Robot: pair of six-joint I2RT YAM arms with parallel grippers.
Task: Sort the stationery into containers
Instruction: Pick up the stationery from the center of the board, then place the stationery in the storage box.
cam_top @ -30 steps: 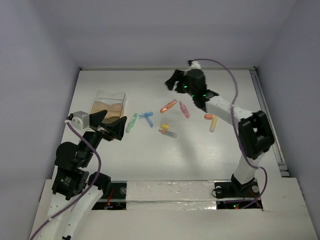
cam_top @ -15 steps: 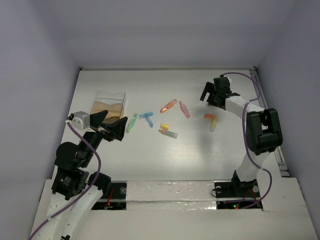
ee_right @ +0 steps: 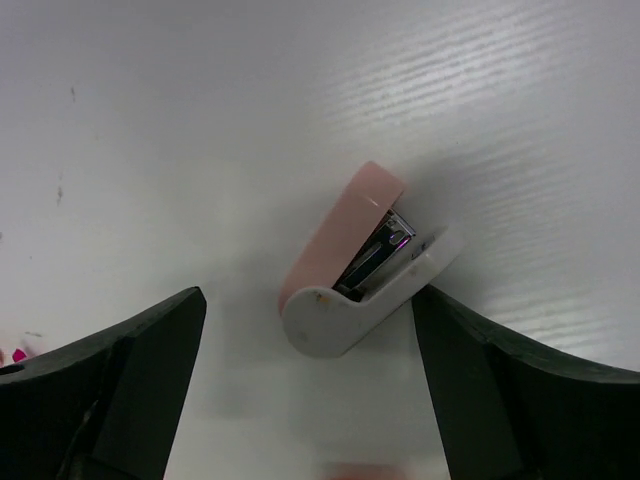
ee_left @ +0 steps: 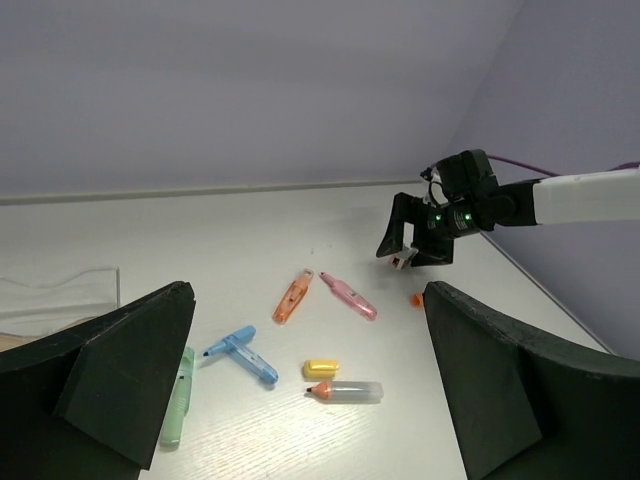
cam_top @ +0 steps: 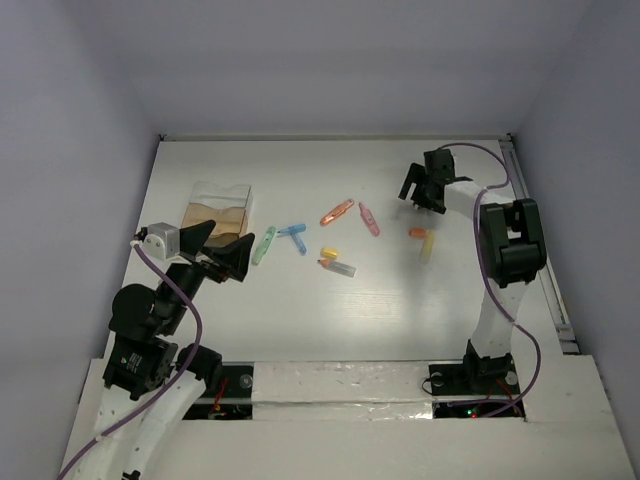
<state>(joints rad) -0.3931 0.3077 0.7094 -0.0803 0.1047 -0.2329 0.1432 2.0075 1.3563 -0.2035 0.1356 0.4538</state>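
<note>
To take the pink-and-white stapler (ee_right: 365, 262) cleanly, the right end effector (cam_top: 422, 193), fingers spread wide and empty, should probably drop straight down and turn so its pads close across the narrow body. The stapler lies on the table (ee_right: 150, 120) between those fingers, touching neither. It is well apart from the box (cam_top: 221, 196), beside which the left end effector (cam_top: 220, 247) hovers, also spread.

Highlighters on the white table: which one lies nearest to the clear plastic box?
The pale green highlighter, lying just right of the clear plastic box; all the others lie farther right.
</note>
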